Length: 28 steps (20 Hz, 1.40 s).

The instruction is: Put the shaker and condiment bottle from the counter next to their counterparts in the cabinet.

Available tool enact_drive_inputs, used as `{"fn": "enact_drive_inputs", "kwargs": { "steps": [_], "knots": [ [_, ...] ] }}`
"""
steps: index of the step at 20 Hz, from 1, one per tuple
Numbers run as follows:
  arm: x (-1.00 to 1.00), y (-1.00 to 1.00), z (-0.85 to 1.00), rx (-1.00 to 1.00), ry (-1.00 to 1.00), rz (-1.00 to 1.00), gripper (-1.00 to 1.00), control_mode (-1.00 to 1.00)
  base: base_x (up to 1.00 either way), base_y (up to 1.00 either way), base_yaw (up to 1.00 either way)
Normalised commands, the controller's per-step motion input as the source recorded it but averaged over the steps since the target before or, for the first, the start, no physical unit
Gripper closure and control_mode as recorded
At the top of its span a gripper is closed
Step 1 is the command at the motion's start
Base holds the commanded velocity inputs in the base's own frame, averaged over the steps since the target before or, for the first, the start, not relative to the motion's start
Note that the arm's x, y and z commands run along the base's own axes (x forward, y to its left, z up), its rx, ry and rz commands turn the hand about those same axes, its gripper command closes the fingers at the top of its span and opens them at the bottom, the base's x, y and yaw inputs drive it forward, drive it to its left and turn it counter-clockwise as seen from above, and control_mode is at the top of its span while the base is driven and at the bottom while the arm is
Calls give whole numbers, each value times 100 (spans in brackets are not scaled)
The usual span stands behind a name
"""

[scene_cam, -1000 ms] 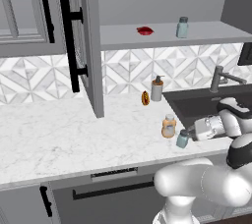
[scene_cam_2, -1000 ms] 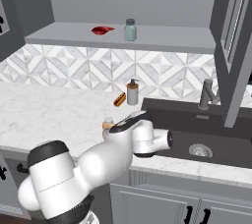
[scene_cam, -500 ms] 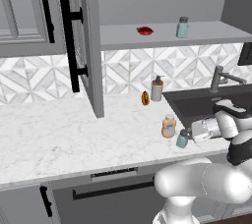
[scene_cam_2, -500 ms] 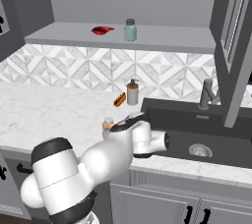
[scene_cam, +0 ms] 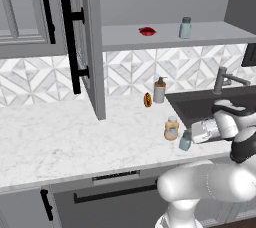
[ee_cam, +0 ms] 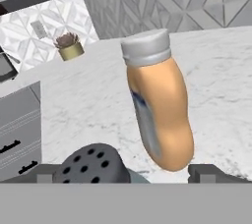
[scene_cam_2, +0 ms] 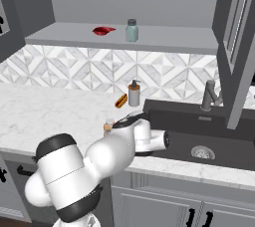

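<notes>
Over the last second your wrist has slid left along the counter's (scene_cam: 60, 137) front edge, from a little apart from the shaker (scene_cam: 185, 140) to right against it; bottle, shaker and shelf items sit where they were. In the left base view the gripper (scene_cam: 192, 134) now meets the shaker's right side, low over the marble, just left of the dark sink (scene_cam: 210, 104).

Hand view: the shaker's grey perforated cap (ee_cam: 91, 164) sits at the bottom between the two finger tips (ee_cam: 206, 171), one showing on either side of it. Jaws are spread with the cap in the gap; you cannot tell from these pictures whether the pads touch the jar, so call it unclenched.

The condiment bottle (scene_cam: 171, 128) stands upright on the counter just behind and left of the shaker, near but apart from it. In the hand view it fills the middle, pale cap up.

Further back, a grey pump dispenser (scene_cam: 159, 90) and a small orange-brown item (scene_cam: 147, 100) stand by the backsplash.

Cabinet door (scene_cam: 92, 42) hangs open. On the shelf (scene_cam: 210, 34): a red squat item (scene_cam: 147, 31) and the second teal shaker (scene_cam: 185, 27), well apart.
</notes>
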Motion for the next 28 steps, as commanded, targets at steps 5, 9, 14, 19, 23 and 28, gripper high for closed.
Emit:
{"fn": "enact_drive_inputs", "kwargs": {
  "steps": [5,9,14,19,23,28],
  "knots": [
    [2,0,-23,0,1,0,100,-100,0,0,0],
    [0,0,0,0,0,0,100,-100,0,0,0],
    [-1,0,27,2,0,0,100,-100,0,0,0],
    [-29,-29,86,6,0,-5,100,-100,0,0,0],
    [-34,-34,88,0,0,-4,100,-100,0,0,0],
    [-33,-3,84,0,-1,-6,100,-100,0,0,0]
  ]
}}
